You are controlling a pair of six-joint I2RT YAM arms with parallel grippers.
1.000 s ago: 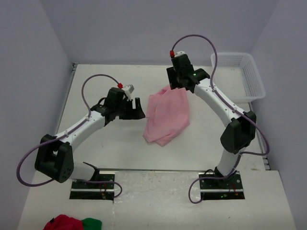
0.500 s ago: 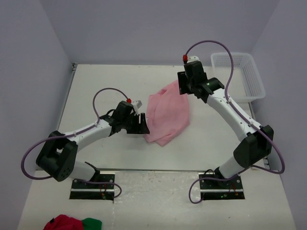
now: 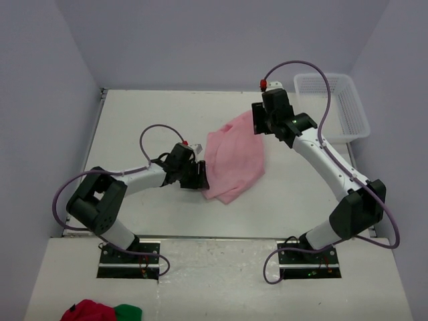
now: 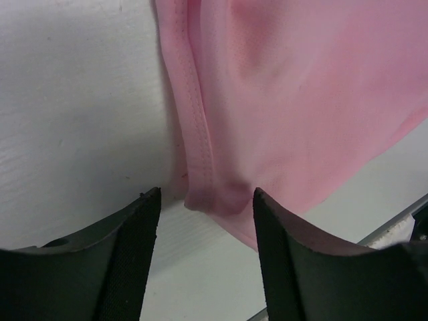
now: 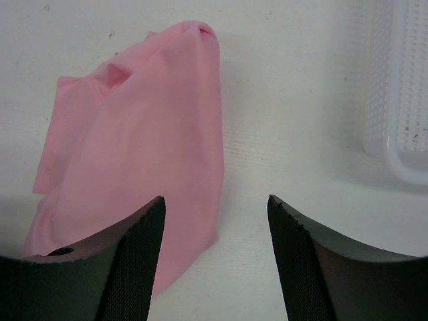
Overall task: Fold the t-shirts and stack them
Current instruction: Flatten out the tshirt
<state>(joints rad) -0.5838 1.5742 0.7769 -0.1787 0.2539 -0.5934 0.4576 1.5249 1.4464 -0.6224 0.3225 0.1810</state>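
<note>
Your white tabletop (image 3: 147, 120) carries one pink t-shirt (image 3: 234, 157). It lies near the middle, crumpled and loosely doubled over, not yet folded flat. Off to the far right of the t-shirt, well apart from it, sits a white mesh basket (image 3: 344, 110).

Your left hand (image 3: 198, 177) is low at the t-shirt's near left edge. In the left wrist view its fingers (image 4: 130, 254) are spread, with a stitched hem corner of the t-shirt lying between them. It is released, though you cannot tell whether a pad brushes the cloth.

Your right hand (image 3: 257, 126) is at the t-shirt's far right corner. The right wrist view shows it spread wide over the cloth, gripping nothing.

A small red and green cloth bundle (image 3: 100, 311) lies well apart from the t-shirt, to its near left, past the arm bases.
</note>
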